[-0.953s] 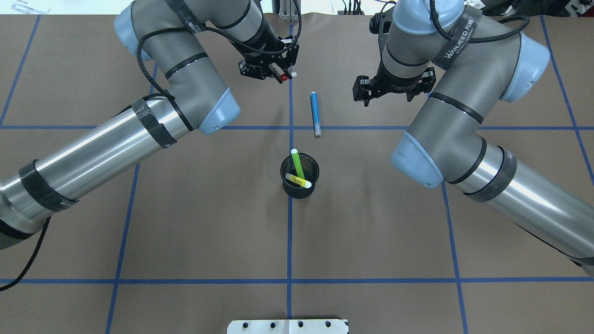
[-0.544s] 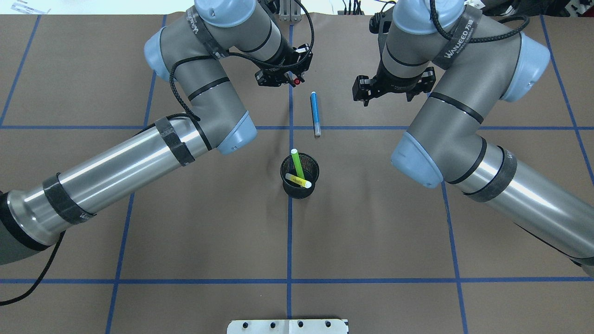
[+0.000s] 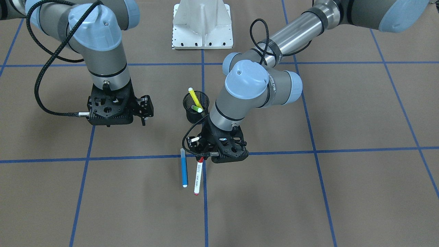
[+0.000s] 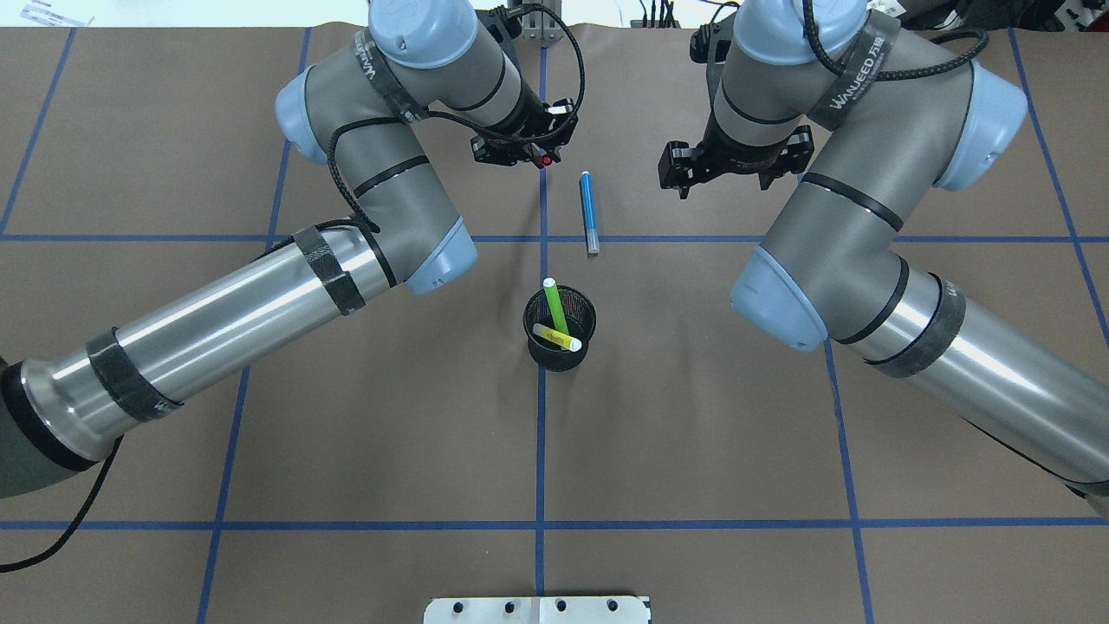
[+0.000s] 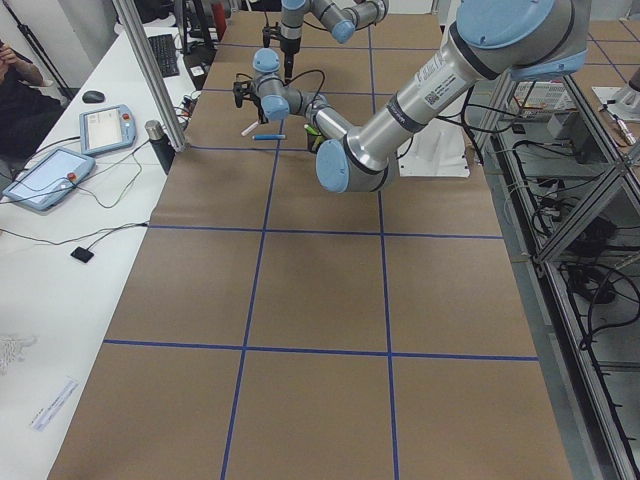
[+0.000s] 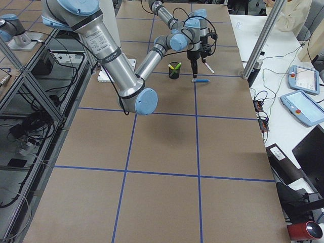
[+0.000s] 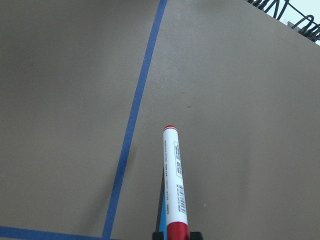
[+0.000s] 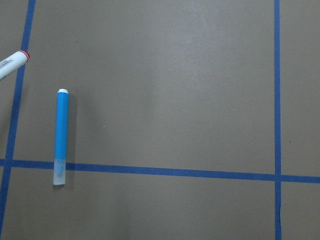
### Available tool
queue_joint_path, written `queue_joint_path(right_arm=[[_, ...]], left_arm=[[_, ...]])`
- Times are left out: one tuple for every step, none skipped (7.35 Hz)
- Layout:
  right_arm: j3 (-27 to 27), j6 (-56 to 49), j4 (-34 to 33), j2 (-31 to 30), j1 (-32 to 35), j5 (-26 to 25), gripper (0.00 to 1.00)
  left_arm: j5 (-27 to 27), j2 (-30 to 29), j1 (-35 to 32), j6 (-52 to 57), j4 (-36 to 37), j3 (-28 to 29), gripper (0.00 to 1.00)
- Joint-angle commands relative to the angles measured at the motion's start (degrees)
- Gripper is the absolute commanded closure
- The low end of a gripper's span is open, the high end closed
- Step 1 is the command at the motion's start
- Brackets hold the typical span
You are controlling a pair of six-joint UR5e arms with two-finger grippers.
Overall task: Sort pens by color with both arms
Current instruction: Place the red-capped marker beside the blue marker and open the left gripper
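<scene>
Roughly half the sorting looks done, as we read it. Nearest the robot's base, the black mesh cup [image 4: 559, 360] stands on the centre tape line [image 4: 540, 451] of the table [image 4: 260, 433]. It holds the green pen [image 4: 554, 308] leaning upright and the yellow pen [image 4: 557, 338] tipped across the inside. Neither has been taken out, so we count both as work left.

Beyond the cup, the blue pen [image 4: 588, 208] lies flat on the table, free of both arms. It looks like a piece already placed.

Farther out, the left gripper [image 3: 202, 158] hangs low just beside the blue pen, its jaws pinching the red-capped pen [image 3: 197, 175] at the cap end. The white body slants down and away, close alongside the blue one. Whether its far tip touches the table, we cannot tell from these angles. We take this as a lay-down under way, with the release not yet made.

At about the same depth, well off to the other side, the right gripper [image 3: 146, 116] hovers above bare table. Its jaws appear spread and it carries nothing. To our eye, the cup's two pens come next.
</scene>
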Motion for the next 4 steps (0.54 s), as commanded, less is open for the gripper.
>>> queue_joint_path(right_arm=[[0.0,-0.1,0.0,0.0,0.0,0.1,0.03],[0.0,-0.1,0.0,0.0,0.0,0.1,0.03],[0.0,-0.1,0.0,0.1,0.0,0.1,0.03],[0.0,-0.1,0.0,0.1,0.0,0.1,0.03]], left_arm=[[0.0,0.1,0.9,4.0,0.0,0.5,0.8],[0.0,0.1,1.7,5.4,0.0,0.5,0.79],[0.0,0.2,2.3,6.9,0.1,0.5,0.75],[-0.2,0.2,2.3,8.1,0.1,0.4,0.66]])
